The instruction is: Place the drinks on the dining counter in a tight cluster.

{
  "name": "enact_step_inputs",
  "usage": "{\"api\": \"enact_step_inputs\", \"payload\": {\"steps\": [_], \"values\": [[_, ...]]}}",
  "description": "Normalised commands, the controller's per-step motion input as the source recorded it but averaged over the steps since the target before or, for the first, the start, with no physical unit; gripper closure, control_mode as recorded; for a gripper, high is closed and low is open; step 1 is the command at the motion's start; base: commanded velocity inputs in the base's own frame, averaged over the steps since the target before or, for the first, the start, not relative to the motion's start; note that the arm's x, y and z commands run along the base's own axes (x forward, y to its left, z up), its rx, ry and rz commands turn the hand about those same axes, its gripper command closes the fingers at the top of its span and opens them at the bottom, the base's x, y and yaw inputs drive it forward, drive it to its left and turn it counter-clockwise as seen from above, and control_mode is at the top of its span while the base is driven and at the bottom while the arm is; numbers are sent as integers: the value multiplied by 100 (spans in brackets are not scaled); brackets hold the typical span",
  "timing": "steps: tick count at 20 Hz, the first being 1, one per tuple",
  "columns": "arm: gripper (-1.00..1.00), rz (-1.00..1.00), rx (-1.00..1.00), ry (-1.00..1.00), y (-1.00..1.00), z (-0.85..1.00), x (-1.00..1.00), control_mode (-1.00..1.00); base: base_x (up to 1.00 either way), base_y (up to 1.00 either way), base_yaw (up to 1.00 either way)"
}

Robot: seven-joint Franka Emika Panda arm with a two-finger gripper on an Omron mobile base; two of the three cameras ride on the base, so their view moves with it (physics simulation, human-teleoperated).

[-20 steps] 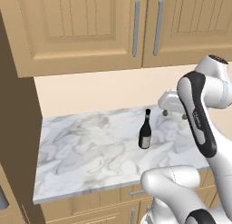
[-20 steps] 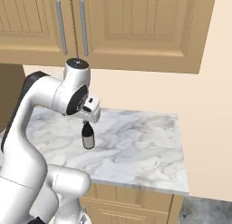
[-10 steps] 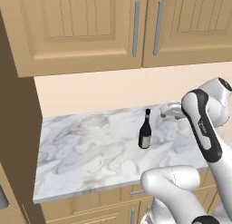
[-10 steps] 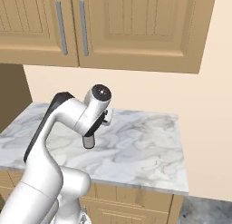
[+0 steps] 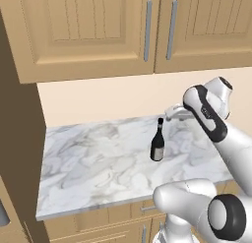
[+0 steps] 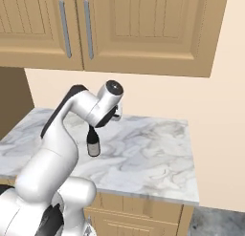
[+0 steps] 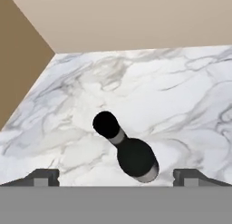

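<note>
A dark long-necked wine bottle (image 5: 157, 146) with a pale label stands upright on a short marble counter (image 5: 93, 168) under wall cabinets; it is one of the drinks. My gripper (image 5: 170, 114) hovers just above and behind its neck, open, with nothing between the fingers. In the hand view the bottle (image 7: 131, 156) lies between and slightly ahead of the two spread fingertips (image 7: 45, 176), untouched, and the gripper (image 7: 117, 177) looks down on its cap. From the right base view the bottle (image 6: 93, 145) stands partly behind my arm. The dining counter is out of view.
Tan wood wall cabinets (image 5: 98, 30) with metal handles hang close above the counter. A tall brown panel (image 5: 19, 153) bounds the counter on the left, and a beige wall (image 6: 220, 134) runs behind it. Drawers (image 6: 143, 216) sit below the marble top.
My arm has swung its elbow round and lower while the hand stayed near the bottle's top. The bottle has not moved and the jaws stayed wide.
</note>
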Motion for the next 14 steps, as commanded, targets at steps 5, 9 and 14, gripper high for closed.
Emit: {"api": "enact_step_inputs", "payload": {"steps": [5,9,14], "values": [[-100,0,0,-12,0,-20,21,-100,0,0,0],[-100,5,0,-24,0,-30,1,-100,0,0,0],[-100,27,0,-19,-1,-11,-2,-100,0,0,0]]}}
